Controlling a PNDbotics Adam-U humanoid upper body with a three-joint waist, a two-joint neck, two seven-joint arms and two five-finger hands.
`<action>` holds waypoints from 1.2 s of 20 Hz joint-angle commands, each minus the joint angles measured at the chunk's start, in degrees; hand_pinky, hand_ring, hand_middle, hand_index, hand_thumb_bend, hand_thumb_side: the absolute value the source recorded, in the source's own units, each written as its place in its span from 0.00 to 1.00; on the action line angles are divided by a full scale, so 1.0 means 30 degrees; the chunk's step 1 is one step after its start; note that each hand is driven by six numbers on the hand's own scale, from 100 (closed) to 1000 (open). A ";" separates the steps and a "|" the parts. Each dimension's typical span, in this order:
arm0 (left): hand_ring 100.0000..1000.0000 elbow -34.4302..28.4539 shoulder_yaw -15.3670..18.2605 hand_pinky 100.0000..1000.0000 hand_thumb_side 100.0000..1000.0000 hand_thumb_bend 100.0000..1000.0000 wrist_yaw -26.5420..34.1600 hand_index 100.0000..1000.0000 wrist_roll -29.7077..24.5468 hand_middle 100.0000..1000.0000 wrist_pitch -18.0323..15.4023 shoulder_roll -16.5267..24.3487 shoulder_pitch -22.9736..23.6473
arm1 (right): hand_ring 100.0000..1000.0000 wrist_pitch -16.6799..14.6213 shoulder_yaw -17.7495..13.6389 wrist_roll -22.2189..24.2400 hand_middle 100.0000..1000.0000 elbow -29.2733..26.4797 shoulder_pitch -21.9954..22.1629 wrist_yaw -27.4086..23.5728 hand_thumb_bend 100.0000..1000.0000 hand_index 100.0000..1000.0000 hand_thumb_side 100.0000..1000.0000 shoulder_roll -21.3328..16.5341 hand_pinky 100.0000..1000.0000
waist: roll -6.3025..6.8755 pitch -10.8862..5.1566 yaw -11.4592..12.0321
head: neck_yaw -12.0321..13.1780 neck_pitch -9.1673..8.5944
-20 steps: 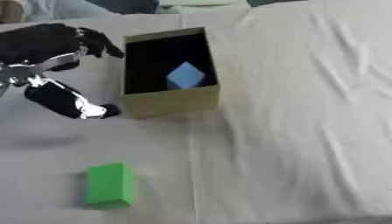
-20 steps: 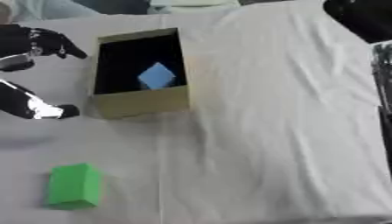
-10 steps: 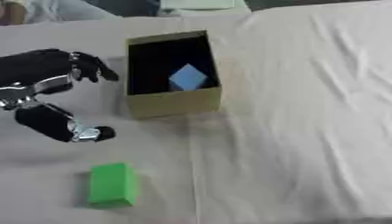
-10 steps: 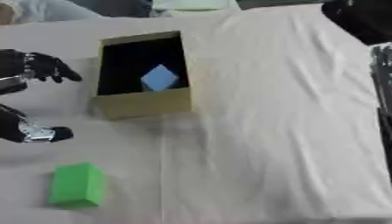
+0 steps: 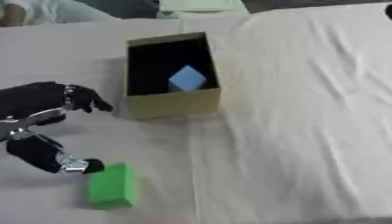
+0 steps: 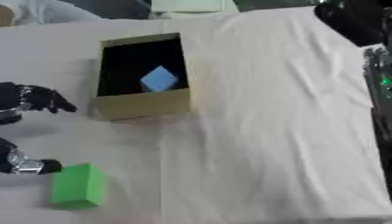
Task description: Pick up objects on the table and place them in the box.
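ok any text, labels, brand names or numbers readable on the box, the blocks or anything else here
None can be read.
Box: plain tan walls, dark inside, no print visible.
Blue block in the box: plain faces.
Green block on the white cloth: plain faces.
Left hand: black with silver parts, no marking that can be made out.

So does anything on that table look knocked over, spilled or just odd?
Nothing spilled or damaged. The blue block rests tilted on a corner inside the box, which itself sits slightly askew. The green block lies flat on the white cloth beside the left hand.
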 commanded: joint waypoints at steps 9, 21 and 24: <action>0.66 -0.0268 -0.0455 0.61 0.62 0.59 -0.0453 0.87 0.2711 0.71 -0.2117 0.1093 0.1153 | 0.70 0.0113 -0.0243 -0.0094 0.47 -0.0303 0.0129 0.0074 0.00 0.80 0.69 -0.0452 0.81 | 0.0018 -0.0619 0.0139 | -0.0502 0.0097; 0.67 -0.0268 -0.1322 0.62 0.57 0.65 -0.3061 0.87 0.4194 0.69 -0.1645 0.0186 0.1599 | 0.70 0.0153 -0.0286 -0.0137 0.47 -0.0303 0.0295 0.0062 0.00 0.80 0.69 -0.0291 0.81 | -0.0003 -0.0744 0.0146 | -0.0646 0.0097; 0.68 -0.0268 -0.1400 0.63 0.57 0.67 -0.3805 0.87 0.4052 0.70 -0.0909 -0.0141 0.1453 | 0.70 0.0136 -0.0279 -0.0134 0.47 -0.0303 0.0268 0.0069 0.00 0.80 0.69 -0.0318 0.81 | 0.0009 -0.0740 0.0148 | -0.0592 0.0097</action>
